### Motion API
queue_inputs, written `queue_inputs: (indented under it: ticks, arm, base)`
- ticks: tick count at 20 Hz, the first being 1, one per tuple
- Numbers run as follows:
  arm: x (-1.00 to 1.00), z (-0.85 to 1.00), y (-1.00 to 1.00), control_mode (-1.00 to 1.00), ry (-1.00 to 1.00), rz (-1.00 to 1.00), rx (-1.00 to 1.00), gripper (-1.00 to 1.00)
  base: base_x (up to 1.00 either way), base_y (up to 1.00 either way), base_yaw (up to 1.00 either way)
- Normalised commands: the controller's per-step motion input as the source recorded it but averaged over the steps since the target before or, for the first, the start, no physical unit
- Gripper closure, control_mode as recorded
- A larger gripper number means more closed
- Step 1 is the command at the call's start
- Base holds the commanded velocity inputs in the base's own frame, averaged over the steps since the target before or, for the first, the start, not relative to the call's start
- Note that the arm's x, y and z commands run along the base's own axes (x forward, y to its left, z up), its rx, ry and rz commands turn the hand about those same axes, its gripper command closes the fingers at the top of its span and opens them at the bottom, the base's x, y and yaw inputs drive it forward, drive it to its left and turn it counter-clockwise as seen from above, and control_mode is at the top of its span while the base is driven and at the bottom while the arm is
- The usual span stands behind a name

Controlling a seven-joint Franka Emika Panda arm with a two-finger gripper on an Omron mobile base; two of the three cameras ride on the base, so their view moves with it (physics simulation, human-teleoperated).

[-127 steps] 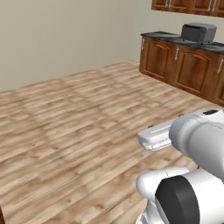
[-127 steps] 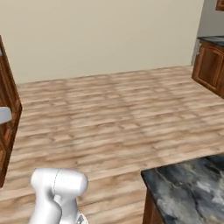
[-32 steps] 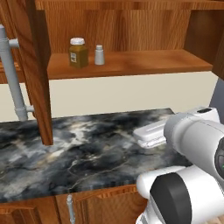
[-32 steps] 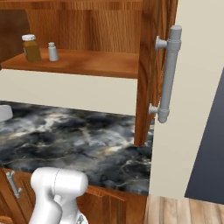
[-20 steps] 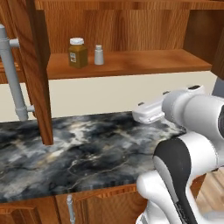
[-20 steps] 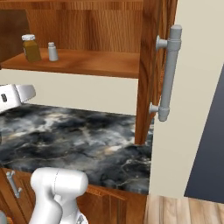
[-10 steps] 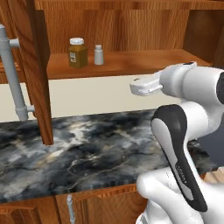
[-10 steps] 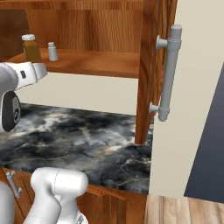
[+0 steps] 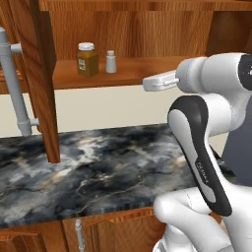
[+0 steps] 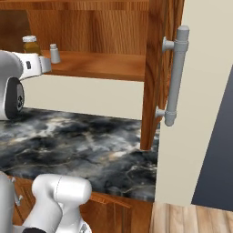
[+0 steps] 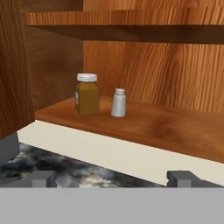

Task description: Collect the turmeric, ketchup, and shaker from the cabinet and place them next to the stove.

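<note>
Two containers upright on the cabinet's inner shelf (image 9: 133, 74): turmeric (image 9: 86, 59), squat amber jar with white lid and small label, toward the shelf's left end; shaker (image 9: 111, 62), small pale cylinder with rounded cap, just beside it on the right, close but apart; same pair seen from the hand at (image 11: 87, 94) and (image 11: 118, 103), jar left, shaker right, both set back from the shelf's front edge; from the right base camera, shaker (image 10: 54, 53) plain, turmeric (image 10: 31, 45) half hidden behind the arm. Wooden cabinet (image 9: 147, 29) standing open, its doors swung out on either side with long grey bar handles (image 9: 15, 88) and (image 10: 175, 75). Cream wall strip below the shelf; dark marbled surface (image 9: 98, 172) underneath, brown lower cupboards beneath that. Gripper (image 11: 111, 178) raised to about shelf height, out in front of the shelf and right of the two containers, pointing toward them; jaws spread wide, holding nothing, fingertips (image 11: 43, 178) well apart with shelf edge and surface between them.
</note>
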Motion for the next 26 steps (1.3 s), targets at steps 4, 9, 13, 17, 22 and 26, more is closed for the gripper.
queue_inputs:
  ticks: [4, 9, 13, 17, 22, 26]
  arm:
    - [0.36, 0.06, 0.00, -1.00, 0.00, 0.00, 0.00, -1.00]
    - [0.10, 0.04, 0.00, -1.00, 0.00, 0.03, 0.01, -1.00]
    - [0.00, 0.00, 0.00, -1.00, 0.00, 0.00, 0.00, -1.00]
    - [0.28, 0.09, 0.01, -1.00, 0.01, 0.00, 0.01, -1.00]
    - [0.43, 0.06, -0.01, -1.00, 0.03, 0.02, 0.04, -1.00]
    - [0.39, 0.06, -0.10, -1.00, 0.03, 0.03, 0.08, -1.00]
  base:
    - [0.00, 0.00, 0.00]
    - [0.00, 0.00, 0.00]
    - [0.00, 0.00, 0.00]
    - [0.00, 0.00, 0.00]
    - [0.00, 0.00, 0.00]
    - [0.00, 0.00, 0.00]
